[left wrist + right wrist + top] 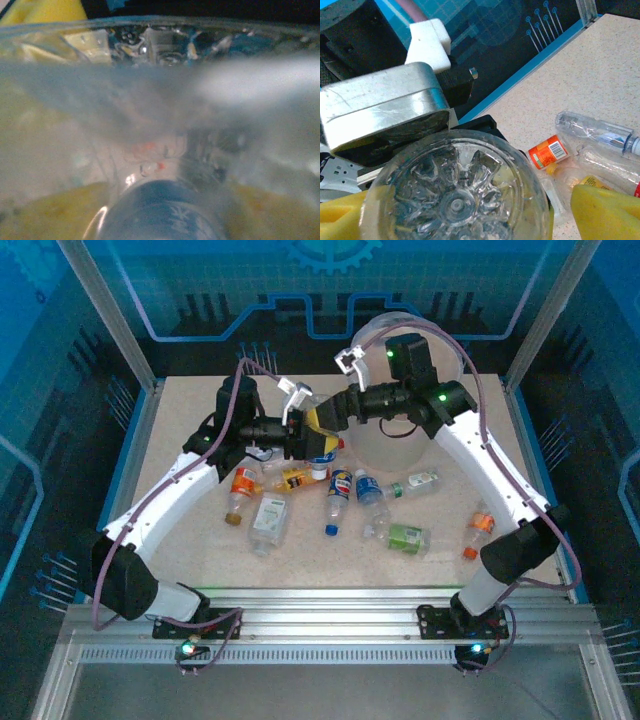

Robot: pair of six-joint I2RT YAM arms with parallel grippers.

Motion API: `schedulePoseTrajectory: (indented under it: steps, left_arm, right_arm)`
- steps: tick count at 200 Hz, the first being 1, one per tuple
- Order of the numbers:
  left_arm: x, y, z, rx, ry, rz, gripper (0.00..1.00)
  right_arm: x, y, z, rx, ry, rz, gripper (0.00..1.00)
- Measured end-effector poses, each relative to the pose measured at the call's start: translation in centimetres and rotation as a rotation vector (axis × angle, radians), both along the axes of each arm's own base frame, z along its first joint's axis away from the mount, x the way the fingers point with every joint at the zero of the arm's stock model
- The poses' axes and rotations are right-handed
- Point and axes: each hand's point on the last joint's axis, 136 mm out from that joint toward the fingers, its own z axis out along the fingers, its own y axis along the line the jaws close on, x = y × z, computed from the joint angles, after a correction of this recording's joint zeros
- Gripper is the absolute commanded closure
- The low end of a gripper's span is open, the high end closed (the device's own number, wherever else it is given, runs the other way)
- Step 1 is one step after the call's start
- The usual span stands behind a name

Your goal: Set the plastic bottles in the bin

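Note:
My left gripper (303, 436) is shut on a clear plastic bottle (322, 446) with a blue label (170, 205) and holds it in the air just left of the bin (385, 452). That bottle sits between the left gripper's (160, 220) yellow pads. My right gripper (325, 432) reaches in from the right. Its yellow fingers (602, 210) straddle the bottle's ribbed clear base (455, 192), and a gap shows on the right side, so this gripper (470, 215) is open. Several more bottles lie on the table, among them an orange-labelled one (243, 483) and a green-labelled one (405, 537).
The bin stands at the back centre, partly behind the right arm. Loose bottles spread across the table's middle: a clear one (268, 523), a blue-labelled one (340, 490), an orange one (480, 530) near the right arm. An orange-labelled bottle (548, 151) lies below the grippers.

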Motion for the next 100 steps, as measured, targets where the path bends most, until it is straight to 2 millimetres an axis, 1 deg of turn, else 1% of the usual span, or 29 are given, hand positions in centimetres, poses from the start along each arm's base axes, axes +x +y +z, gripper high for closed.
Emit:
schedulePoseTrajectory:
  steps: [18, 31, 51, 69, 81, 89, 100]
  left_arm:
    - [-0.09, -0.04, 0.20, -0.006, -0.007, -0.007, 0.47]
    - [-0.15, -0.08, 0.30, -0.010, -0.011, -0.014, 0.46]
    - [-0.16, -0.13, 0.34, -0.014, -0.008, -0.018, 0.44]
    - [-0.12, -0.14, 0.28, -0.015, 0.008, -0.015, 0.40]
    - [-0.10, -0.15, 0.26, -0.015, 0.012, -0.014, 0.36]
    - [-0.09, -0.13, 0.25, -0.015, 0.013, -0.014, 0.30]
    - [-0.06, -0.14, 0.24, -0.014, 0.009, -0.012, 0.17]
  right_arm:
    - [-0.18, 0.20, -0.01, 0.004, 0.003, 0.011, 0.08]
    - [-0.29, 0.31, 0.01, 0.005, 0.002, 0.017, 0.12]
    - [-0.46, 0.48, 0.01, 0.005, -0.005, 0.027, 0.23]
    - [-0.64, 0.63, 0.08, 0.009, -0.005, 0.035, 0.33]
    - [-0.72, 0.73, 0.17, 0.012, -0.011, 0.041, 0.37]
    - [-0.73, 0.74, 0.17, 0.012, -0.012, 0.042, 0.39]
    - [-0.70, 0.73, 0.17, 0.011, -0.016, 0.041, 0.41]
